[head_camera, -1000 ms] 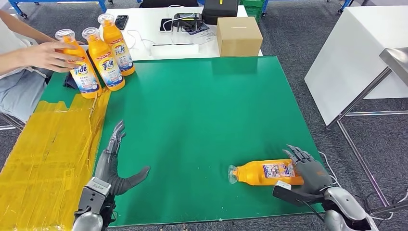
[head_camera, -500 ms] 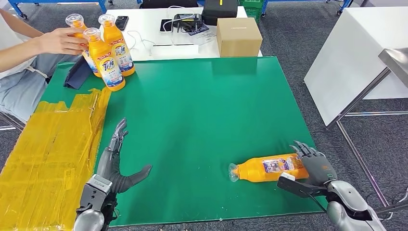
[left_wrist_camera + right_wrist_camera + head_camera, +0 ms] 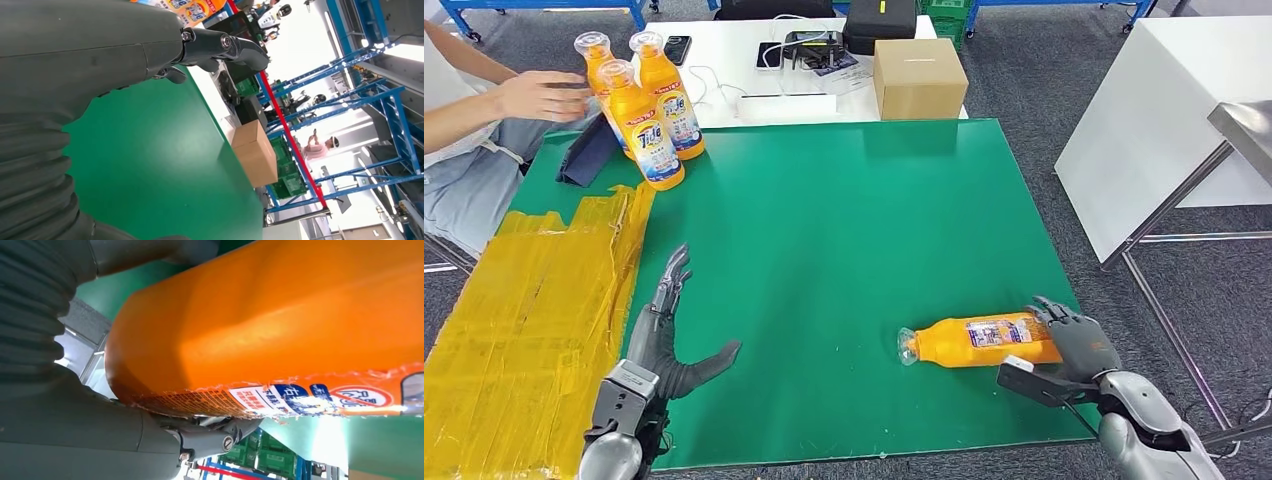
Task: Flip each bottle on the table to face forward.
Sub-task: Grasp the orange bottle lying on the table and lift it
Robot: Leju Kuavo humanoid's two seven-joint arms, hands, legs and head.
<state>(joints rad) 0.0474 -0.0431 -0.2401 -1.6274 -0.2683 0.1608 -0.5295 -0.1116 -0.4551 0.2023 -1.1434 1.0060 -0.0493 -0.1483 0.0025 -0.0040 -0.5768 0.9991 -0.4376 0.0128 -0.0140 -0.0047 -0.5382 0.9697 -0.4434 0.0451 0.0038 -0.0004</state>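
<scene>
Green table [image 3: 824,250] carrying three upright bottles [image 3: 639,110] at 11 o'clock. Lying bottle [image 3: 979,342] sitting at 5 o'clock, right hand [image 3: 1079,350] gripping its base. Left hand [image 3: 664,345] idling open at 7. Grasp step underway; next probably calls for rolling label forward.

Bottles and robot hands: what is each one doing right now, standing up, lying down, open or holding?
Lying bottle: on its side, held at its base.
Three standing bottles: upright, capped.
Right hand: grips the lying bottle.
Left hand: fingers spread, holds nothing.
Cardboard box: closed.
</scene>
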